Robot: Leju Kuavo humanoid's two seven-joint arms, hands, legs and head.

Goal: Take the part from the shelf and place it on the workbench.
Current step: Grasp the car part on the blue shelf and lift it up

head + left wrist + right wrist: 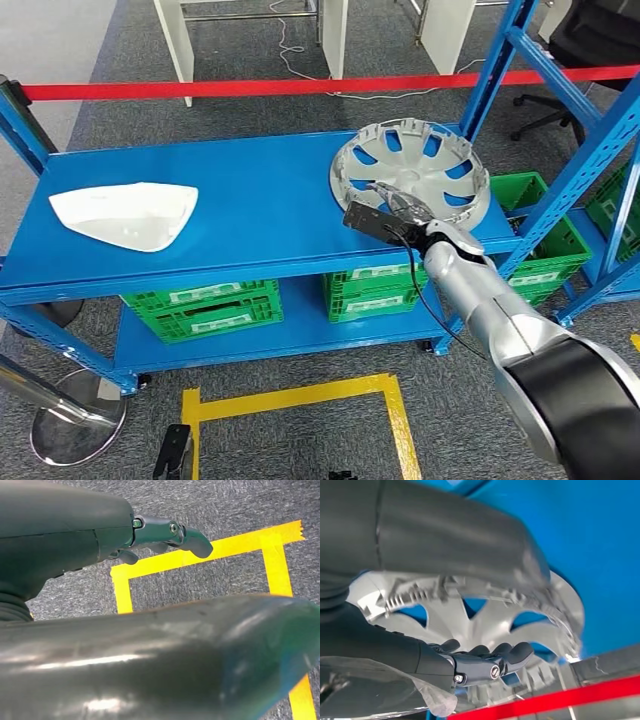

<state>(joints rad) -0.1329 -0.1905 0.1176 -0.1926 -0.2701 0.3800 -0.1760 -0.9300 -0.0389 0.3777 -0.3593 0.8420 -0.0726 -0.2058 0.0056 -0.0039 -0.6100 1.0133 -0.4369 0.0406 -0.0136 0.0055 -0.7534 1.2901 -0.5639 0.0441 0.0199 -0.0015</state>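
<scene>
So the right hand was sitting right of center in the head frame, reaching onto the near rim of the silver hubcap, which lay flat on the right end of the blue shelf. In the right wrist shot the fingers were stretched out together over the spokes with the thumb off to the other side, so the hubcap rim sat in between. Couldn't really tell if it was actually squeezing yet or just resting there, honestly.

Room-wise: the hubcap was close to the shelf's right edge, with blue uprights rising just behind and to the right of it. Middle of the shelf was bare blue, and a white curved panel lay way over at the left of the frame, well apart from the hubcap. Green crates sat on the lower level under the shelf top, more at the right. A red barrier tape ran across the upper part of the frame.

The left wrist view had the left hand in the upper part of the frame, fingers extended and holding nothing, over grey carpet with yellow floor tape. The head view showed that same yellow tape at the bottom center.
</scene>
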